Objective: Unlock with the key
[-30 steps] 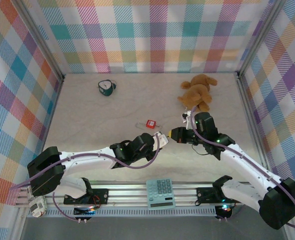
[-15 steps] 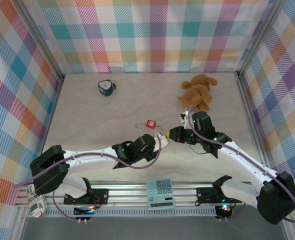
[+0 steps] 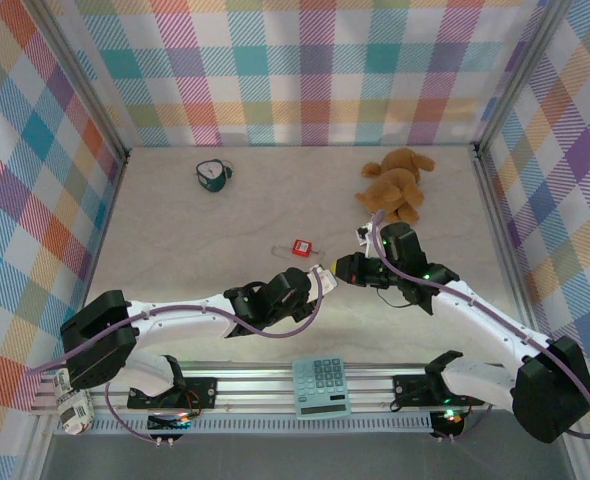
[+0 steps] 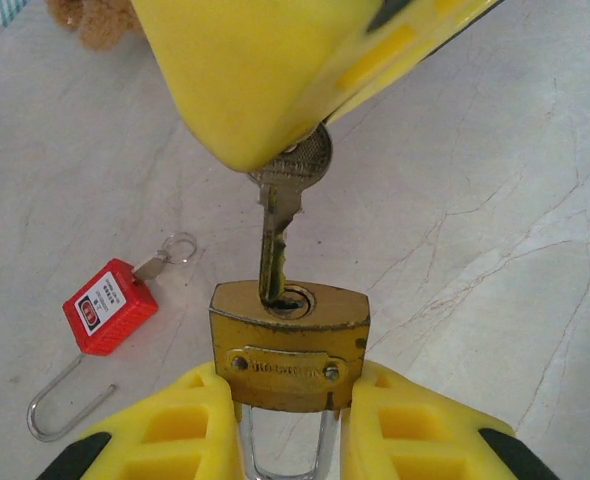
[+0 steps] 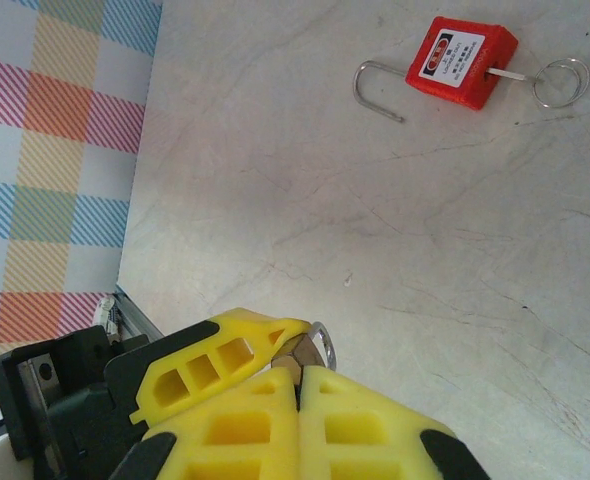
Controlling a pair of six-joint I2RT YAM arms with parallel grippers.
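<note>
On the left, our left gripper, hardly moved since a second ago, pinches the brass padlock between narrowly parted fingers over the table. To its right, we see our right gripper has edged leftward. Pressed together on the key, it now has the blade tip at the padlock's keyhole.

A worn, dull metal sheen is being shown by the key, and scuffed brass by the brass padlock. Smooth matt yellow plastic is being presented by the jaws. The red padlock is being seen as glossy plastic, the counter as matt and veined.
</note>
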